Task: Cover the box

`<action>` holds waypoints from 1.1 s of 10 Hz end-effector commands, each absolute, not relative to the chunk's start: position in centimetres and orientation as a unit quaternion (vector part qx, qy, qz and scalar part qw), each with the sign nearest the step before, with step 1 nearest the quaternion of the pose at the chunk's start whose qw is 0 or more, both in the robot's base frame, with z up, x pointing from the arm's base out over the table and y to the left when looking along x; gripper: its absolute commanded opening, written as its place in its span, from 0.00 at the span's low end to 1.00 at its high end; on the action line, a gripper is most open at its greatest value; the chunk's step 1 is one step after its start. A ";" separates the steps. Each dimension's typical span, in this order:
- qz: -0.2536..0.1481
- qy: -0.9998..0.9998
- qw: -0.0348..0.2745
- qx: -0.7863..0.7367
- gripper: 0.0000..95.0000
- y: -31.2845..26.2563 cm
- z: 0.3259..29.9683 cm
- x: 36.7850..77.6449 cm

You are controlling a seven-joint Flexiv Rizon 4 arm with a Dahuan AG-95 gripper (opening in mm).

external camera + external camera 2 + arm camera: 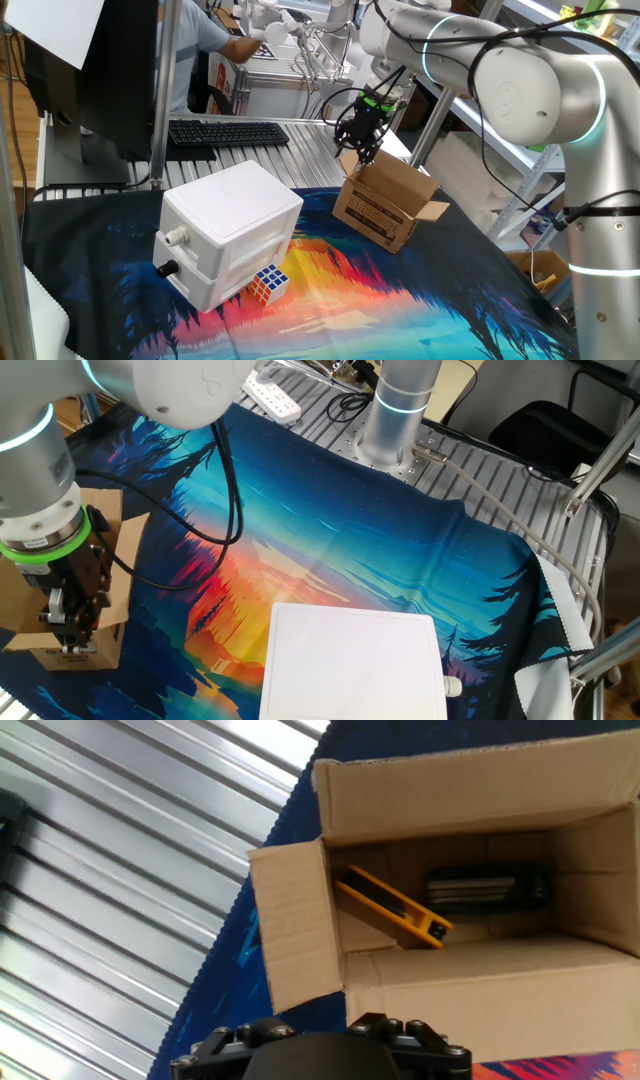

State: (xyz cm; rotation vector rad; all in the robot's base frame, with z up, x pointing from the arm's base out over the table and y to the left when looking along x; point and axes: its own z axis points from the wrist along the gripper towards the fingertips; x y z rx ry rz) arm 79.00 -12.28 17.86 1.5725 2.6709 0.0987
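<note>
the box (385, 205) sits on the far right part of the colourful cloth (400, 300), close to the cloth's far edge where the ribbed metal table (300, 150) begins, well apart from the white plastic box (230, 235) and the little puzzle cube (268, 282) to its left. it stands open: in the hand view the flaps splay outward, and down inside lie a yellow tool (395, 910) and a dark object (485, 888).

the gripper (366, 152) hangs pointing down just over the box's far flap; whether it touches the cardboard i cannot tell. the fingers look somewhat apart with nothing between them, though no view shows the tips clearly.

the carton looks like light corrugated board, stiff across each panel but hinging easily at the creases. i'd judge it will slide on the cloth if shoved sideways, since little weighs it down. the best place to work is a flap's free outer edge, pushed inward and down over the opening. a pinch on the thin flap edge could work too, but squeezing hard might crumple it.
</note>
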 end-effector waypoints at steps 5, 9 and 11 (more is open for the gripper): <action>0.027 0.852 0.013 0.522 0.60 -12.4 18.0 79.0; 0.002 0.855 0.014 0.519 0.80 -12.5 18.0 79.0; -0.006 0.861 0.018 0.508 0.80 -12.5 18.0 79.0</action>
